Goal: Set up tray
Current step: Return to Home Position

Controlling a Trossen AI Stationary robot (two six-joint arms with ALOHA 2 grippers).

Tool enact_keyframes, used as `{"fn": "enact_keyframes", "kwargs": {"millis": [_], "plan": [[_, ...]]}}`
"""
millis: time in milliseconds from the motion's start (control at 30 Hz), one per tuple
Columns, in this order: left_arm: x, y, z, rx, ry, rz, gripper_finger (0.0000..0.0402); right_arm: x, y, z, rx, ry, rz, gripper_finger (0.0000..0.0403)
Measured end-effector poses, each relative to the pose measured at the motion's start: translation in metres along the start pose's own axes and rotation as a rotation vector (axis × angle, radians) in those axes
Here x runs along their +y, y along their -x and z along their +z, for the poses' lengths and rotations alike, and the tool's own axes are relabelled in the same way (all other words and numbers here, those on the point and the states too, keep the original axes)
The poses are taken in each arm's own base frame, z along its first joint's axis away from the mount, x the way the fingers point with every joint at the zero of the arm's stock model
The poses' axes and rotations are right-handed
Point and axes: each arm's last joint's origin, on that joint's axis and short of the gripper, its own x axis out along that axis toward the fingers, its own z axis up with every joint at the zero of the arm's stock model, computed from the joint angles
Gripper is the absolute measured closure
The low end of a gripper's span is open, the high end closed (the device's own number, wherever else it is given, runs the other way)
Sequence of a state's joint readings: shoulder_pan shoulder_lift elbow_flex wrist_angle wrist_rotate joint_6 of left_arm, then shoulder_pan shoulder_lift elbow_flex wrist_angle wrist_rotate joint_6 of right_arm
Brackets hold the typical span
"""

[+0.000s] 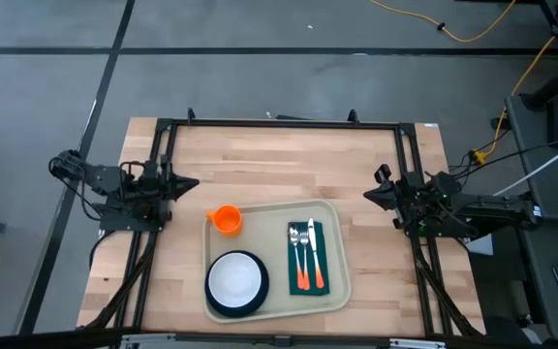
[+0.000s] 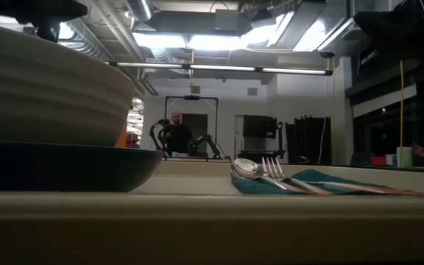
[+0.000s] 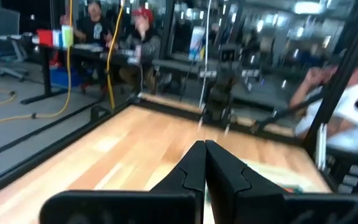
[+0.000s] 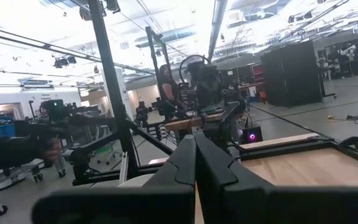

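Pale wood bench point(image 1: 279, 155) in a black frame, grey floor around it. One beige tray point(image 1: 274, 233) lies between the arms, on the half nearest the low camera. On it I count one orange cup point(image 1: 225, 219), one dark plate point(image 1: 237, 313) carrying one white bowl point(image 1: 236, 279), and one dark green napkin point(image 1: 323, 242). On the napkin are one spoon point(image 2: 246, 168), one fork and one knife; from above, at least two orange handles. Left claw point(image 1: 195, 182) is pinched closed at the bench's left side and right claw point(image 1: 367, 196) likewise at its right, both well apart from the tray.

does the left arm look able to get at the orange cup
Probably yes. The left gripper, shut, sits over the left side of the table, and only bare wood lies between it and the orange cup in the tray corner nearest it.
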State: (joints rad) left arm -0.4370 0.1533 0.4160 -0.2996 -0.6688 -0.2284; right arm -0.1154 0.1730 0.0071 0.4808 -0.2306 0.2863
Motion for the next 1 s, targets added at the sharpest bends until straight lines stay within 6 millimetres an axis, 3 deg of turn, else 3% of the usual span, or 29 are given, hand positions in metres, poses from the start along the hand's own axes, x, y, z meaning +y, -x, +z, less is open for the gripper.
{"fn": "enact_keyframes", "kwargs": {"millis": [133, 300, 400, 667, 1000], "plan": [[0.003, -0.004, -0.025, -0.058, 0.044, -0.019, 0.04, 0.0, 0.0, 0.0, 0.005, -0.003, -0.002, 0.0401], [0.006, -0.005, -0.043, -0.098, 0.076, -0.031, 0.04, 0.0, 0.0, -0.001, 0.011, 0.0, -0.003, 0.04], [0.005, -0.007, -0.049, -0.109, 0.079, -0.044, 0.0399, -0.001, 0.0, -0.003, 0.03, -0.013, -0.005, 0.04], [-0.003, -0.008, -0.051, -0.121, 0.148, -0.29, 0.04, -0.002, 0.0, -0.009, 0.094, -0.031, -0.001, 0.04], [0.01, -0.02, -0.062, -0.173, 0.091, -0.207, 0.04, -0.002, 0.0, -0.008, 0.087, -0.045, 0.0, 0.04]]}}
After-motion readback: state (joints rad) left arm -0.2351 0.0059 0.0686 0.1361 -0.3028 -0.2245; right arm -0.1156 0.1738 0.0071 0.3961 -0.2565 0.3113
